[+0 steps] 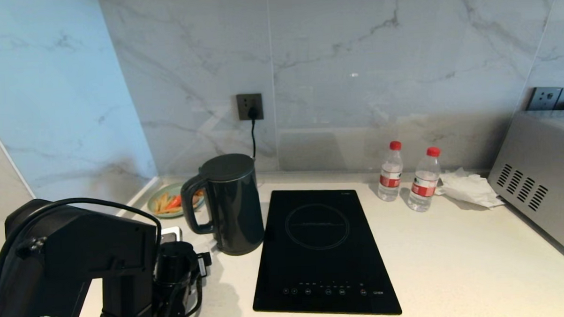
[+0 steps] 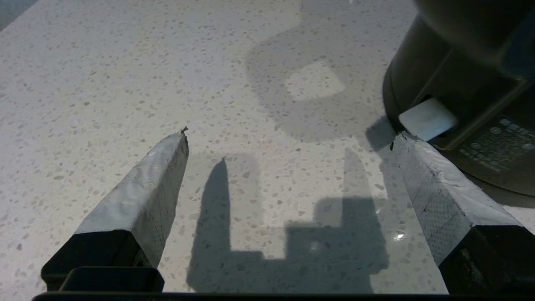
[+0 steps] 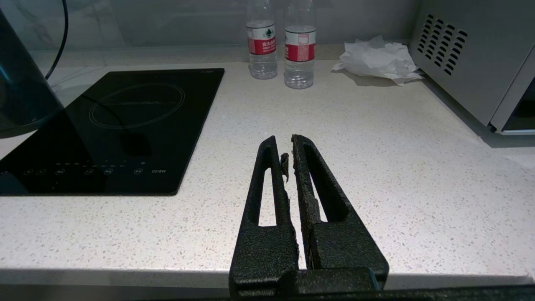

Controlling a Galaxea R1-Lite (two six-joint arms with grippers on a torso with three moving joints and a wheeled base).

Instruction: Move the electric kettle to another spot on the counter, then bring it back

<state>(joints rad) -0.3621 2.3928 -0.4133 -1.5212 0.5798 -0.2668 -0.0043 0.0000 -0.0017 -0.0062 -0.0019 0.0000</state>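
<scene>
Kettle [image 1: 232, 202]: upright on counter [image 1: 454, 265], just left of hob [image 1: 320, 251], handle facing left arm.
Left gripper [image 2: 288, 138]: fingers spread wide, empty, low over counter; kettle foot just past one fingertip.
Nearer arm: left; contact with kettle unclear.
Right gripper [image 3: 289, 156]: closed, empty, parked at counter's front edge.

In the head view the bulky black left arm [image 1: 79, 259] at lower left hides its own pincer. The glossy black jug kettle [image 2: 468, 83] is cut off at the left wrist view's upper right edge. The silver vented appliance [image 1: 541, 191] runs past the right edge.
</scene>
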